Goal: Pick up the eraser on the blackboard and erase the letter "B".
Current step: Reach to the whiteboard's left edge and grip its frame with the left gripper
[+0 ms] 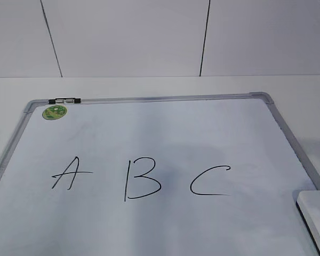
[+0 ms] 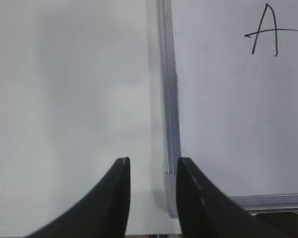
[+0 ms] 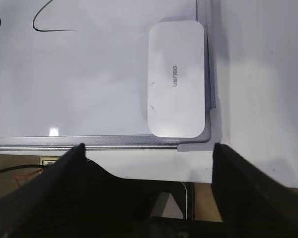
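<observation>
The blackboard (image 1: pixel 165 133) is a white board in a grey frame, lying flat with black letters on it. The letter "B" (image 1: pixel 141 180) stands in the middle, whole, between "A" (image 1: pixel 69 173) and "C" (image 1: pixel 209 181). The white eraser (image 1: pixel 316 218) lies on the board's near right corner, also in the right wrist view as the eraser (image 3: pixel 176 87). My right gripper (image 3: pixel 149 148) hangs wide open just short of the board's near edge, apart from the eraser. My left gripper (image 2: pixel 153 163) is open and empty over the frame (image 2: pixel 170 99) at the near left corner. Neither gripper shows in the exterior view.
A round green sticker (image 1: pixel 54 112) and a small metal clip (image 1: pixel 64 100) sit at the board's far left corner. White table surrounds the board, with a tiled wall behind. The table's near edge (image 3: pixel 139 176) shows below the right gripper.
</observation>
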### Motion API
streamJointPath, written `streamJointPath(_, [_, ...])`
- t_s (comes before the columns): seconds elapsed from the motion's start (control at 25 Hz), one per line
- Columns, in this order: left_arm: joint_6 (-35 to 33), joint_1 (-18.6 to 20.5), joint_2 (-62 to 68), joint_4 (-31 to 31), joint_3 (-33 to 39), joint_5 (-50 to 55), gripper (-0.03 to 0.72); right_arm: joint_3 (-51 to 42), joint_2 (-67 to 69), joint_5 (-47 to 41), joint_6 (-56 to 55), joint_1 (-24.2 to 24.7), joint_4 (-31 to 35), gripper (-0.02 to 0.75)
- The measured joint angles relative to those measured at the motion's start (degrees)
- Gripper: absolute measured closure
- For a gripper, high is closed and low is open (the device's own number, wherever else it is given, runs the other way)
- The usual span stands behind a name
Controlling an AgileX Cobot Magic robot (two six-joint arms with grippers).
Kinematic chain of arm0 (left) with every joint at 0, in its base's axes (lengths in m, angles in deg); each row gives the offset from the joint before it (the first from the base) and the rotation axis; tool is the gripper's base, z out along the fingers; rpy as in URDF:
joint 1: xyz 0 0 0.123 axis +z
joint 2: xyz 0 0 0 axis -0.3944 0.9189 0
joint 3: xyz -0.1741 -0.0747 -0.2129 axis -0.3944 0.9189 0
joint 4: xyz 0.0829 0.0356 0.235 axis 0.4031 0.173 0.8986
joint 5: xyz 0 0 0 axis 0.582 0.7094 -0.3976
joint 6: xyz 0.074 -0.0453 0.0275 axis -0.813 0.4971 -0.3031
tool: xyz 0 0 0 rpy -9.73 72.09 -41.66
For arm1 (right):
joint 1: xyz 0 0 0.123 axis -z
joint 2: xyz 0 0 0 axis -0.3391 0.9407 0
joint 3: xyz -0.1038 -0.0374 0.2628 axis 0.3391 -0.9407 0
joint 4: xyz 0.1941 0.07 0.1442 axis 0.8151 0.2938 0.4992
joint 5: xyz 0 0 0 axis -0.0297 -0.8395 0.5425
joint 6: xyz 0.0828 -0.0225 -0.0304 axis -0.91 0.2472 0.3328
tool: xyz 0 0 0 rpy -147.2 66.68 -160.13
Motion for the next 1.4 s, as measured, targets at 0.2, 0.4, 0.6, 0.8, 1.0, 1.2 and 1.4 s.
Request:
streamJointPath(0.2, [-0.4, 0.0, 12.0, -1.2, -5.2, 2.0, 0.449, 0.0, 5.5, 0.0, -0.2, 0.0, 0.3, 0.151])
streamJointPath(0.4, [-2.3, 0.0, 25.5, -1.2, -11.9, 4.1, 0.449, 0.6, 9.4, 0.2, -0.3, 0.0, 0.4, 0.151])
streamJointPath(0.6, [-4.2, 0.0, 35.6, -1.9, -18.1, 4.1, 0.449, 1.3, 10.3, 0.3, -0.3, 0.0, 0.4, 0.152])
streamJointPath(0.8, [-6.5, 0.0, 43.8, -4.0, -22.6, 3.2, 0.449, 1.3, 10.4, 0.3, -0.8, 0.0, 0.4, 0.152])
streamJointPath(1.0, [-9.3, 0.0, 50.3, -6.0, -23.4, -1.5, 0.449, 1.3, 10.4, 0.3, -1.6, 0.0, 0.4, 0.152])
streamJointPath(1.2, [-11.1, 0.0, 56.9, -6.5, -23.4, -5.1, 0.449, 1.3, 10.4, 0.3, -1.6, 0.0, 0.4, 0.151])
streamJointPath(1.4, [-12.0, 0.0, 62.4, -7.2, -23.8, -8.0, 0.449, 1.3, 10.4, 0.3, -1.6, 0.0, 0.5, 0.151])
